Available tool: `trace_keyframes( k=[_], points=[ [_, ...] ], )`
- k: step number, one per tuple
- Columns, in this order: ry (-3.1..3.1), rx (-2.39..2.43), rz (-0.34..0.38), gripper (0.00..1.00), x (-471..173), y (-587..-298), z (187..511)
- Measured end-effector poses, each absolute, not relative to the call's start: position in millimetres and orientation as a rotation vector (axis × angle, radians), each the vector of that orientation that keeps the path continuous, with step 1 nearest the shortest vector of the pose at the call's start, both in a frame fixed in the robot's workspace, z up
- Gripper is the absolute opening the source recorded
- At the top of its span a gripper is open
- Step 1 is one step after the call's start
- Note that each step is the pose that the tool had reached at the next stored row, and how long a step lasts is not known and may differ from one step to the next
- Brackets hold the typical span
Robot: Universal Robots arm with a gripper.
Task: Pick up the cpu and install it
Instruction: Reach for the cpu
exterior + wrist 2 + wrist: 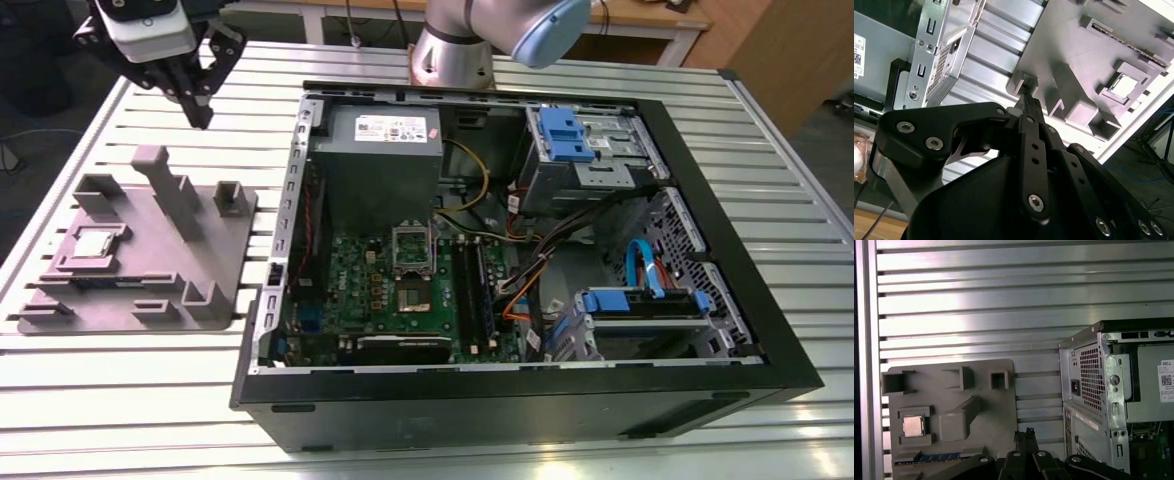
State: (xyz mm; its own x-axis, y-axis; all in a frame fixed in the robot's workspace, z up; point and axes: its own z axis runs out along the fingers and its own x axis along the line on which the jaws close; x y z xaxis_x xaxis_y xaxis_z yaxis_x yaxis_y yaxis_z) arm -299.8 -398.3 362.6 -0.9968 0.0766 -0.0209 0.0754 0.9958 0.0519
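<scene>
Jaws were shut tight together and held nothing. The gripper (200, 112) hung in the air over the bare slats of the metal table (134, 400), by the table's far corner on the exterior view's left. Just below its tips was the far edge of the grey fixture plate (200, 262), which lay flat along that same side of the table. The cpu (913, 426) sat further in on the plate. It lay flat, shiny side up, in a small square pocket (914, 411) near the plate's outer edge, the one closest to the table's edge. So the cpu was well apart from the jaws, lower than them and off to one side, not under them.

I think this was the first step: going to get the cpu. Nothing was picked up yet. A good grab would call for the jaws to spread, line up right over the pocket and come straight down, because the pocket walls sat close around the chip.

Farther off stood the open computer case (534, 400). Its green motherboard (350, 290) lay inside, and the socket (407, 298) there looked bare, though I could not be sure.
</scene>
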Motion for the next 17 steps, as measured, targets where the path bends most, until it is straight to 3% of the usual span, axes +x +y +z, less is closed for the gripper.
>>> trace_keyframes(
  k=[17],
  points=[
    [3.116,0.119,0.08,0.1,-309.2,-398.3,361.4]
  ],
)
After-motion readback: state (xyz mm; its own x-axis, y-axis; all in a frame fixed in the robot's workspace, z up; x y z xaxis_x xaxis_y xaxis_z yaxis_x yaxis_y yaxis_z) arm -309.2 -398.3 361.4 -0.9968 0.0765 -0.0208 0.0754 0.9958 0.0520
